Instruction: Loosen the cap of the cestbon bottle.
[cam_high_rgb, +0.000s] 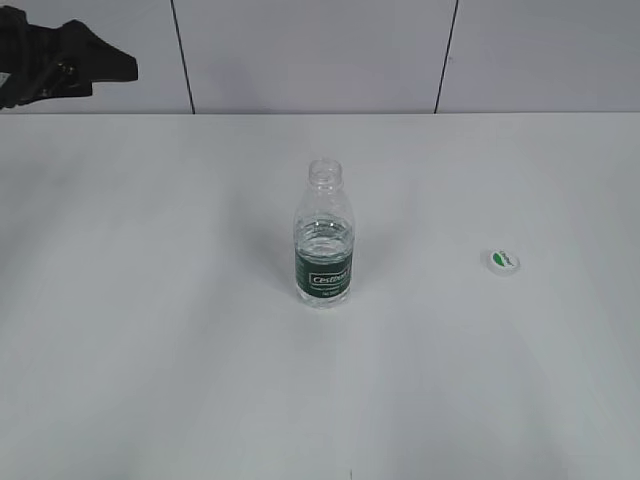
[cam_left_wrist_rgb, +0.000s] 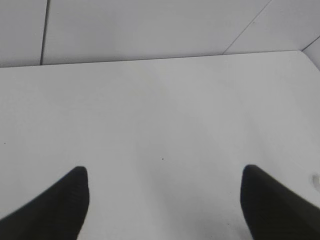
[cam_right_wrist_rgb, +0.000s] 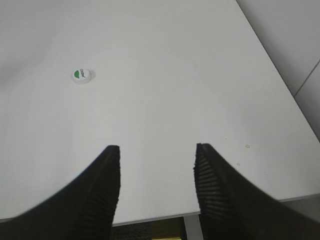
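Item one, the C'estbon bottle (cam_high_rgb: 324, 236): upright near the middle of the white table (cam_high_rgb: 150, 350), neck open, water partway up, bare tabletop on every side. Item two, its white cap (cam_high_rgb: 501, 261): lying flat, green mark up, well apart to the bottle's right, short of the table's right edge; it also shows in my right wrist view (cam_right_wrist_rgb: 82, 75). Item three, my left gripper (cam_left_wrist_rgb: 162, 197): jaws spread wide, holding nothing, over bare table with the far edge and wall ahead. Item four, my right gripper (cam_right_wrist_rgb: 157, 170): jaws partly apart, holding nothing, poised at the table's near edge.
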